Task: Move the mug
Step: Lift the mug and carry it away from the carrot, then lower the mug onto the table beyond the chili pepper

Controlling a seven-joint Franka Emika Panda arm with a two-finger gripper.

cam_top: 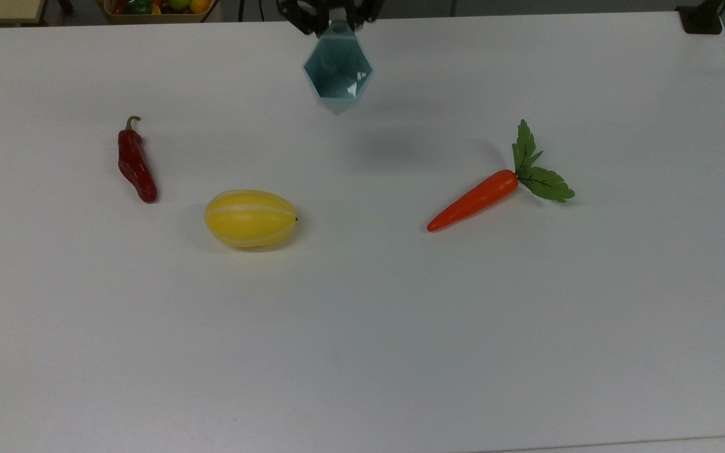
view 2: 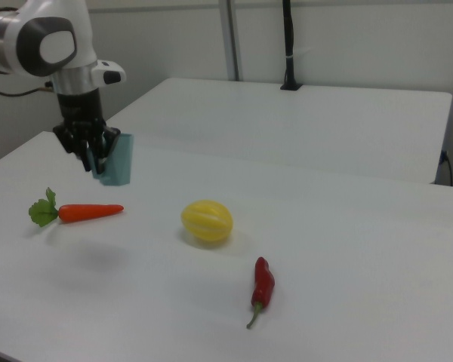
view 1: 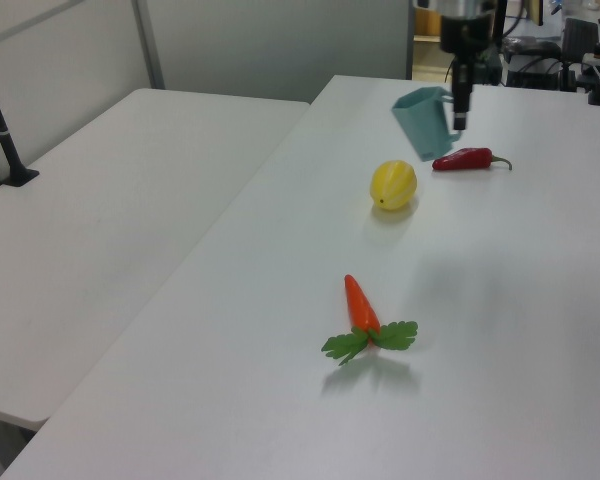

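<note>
Matt faceted mug [cam_top: 337, 72], glossy red chilli [cam_top: 136, 165], smooth white table [cam_top: 362, 327]
</note>
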